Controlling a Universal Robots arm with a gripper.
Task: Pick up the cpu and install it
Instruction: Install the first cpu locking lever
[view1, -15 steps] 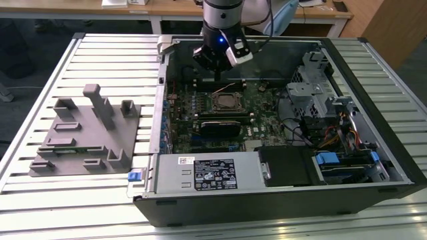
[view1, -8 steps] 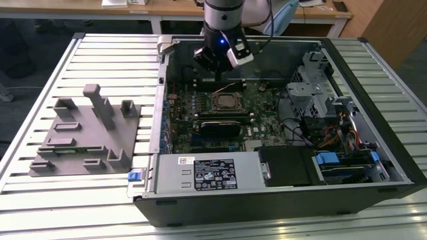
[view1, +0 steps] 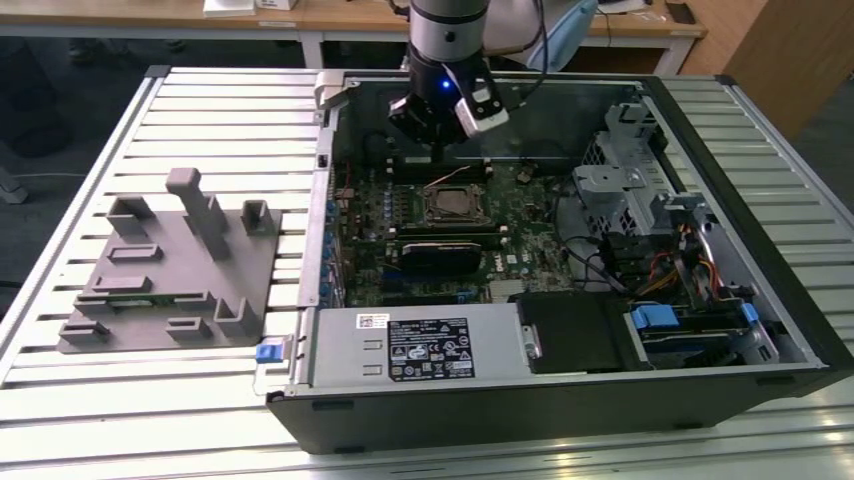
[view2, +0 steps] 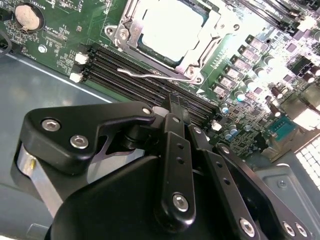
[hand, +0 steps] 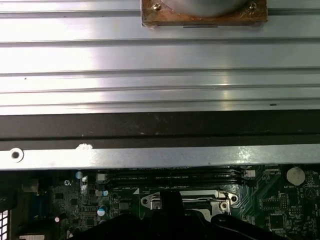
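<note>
Open computer case (view1: 561, 400) lies on the slatted table (view1: 200, 100), grey tray (view1: 174, 270) beside it at the exterior view's left. Motherboard (view1: 534, 250) inside. Arm's gripper (view1: 437, 135) hangs above the memory slots beside the socket frame (view1: 457, 205); its fingers (view2: 172, 107) look drawn together, holding nothing. The cpu (view2: 172, 27) sits in the socket, silvery top up, near the memory slots (view2: 145, 82).

Open case from above, tight walls at the sides

I see the gripper (view1: 442, 125) hanging over the open computer case (view1: 561, 400), above the memory slots beside the socket frame (view1: 455, 204), where the cpu (view2: 172, 27) sits; from above nothing blocks that spot. The drive cage (view1: 627, 190) crowds the exterior view's right, the power supply (view1: 414, 345) the near side, and the case wall (view1: 324, 200) rises between board and grey tray (view1: 174, 270).
</note>
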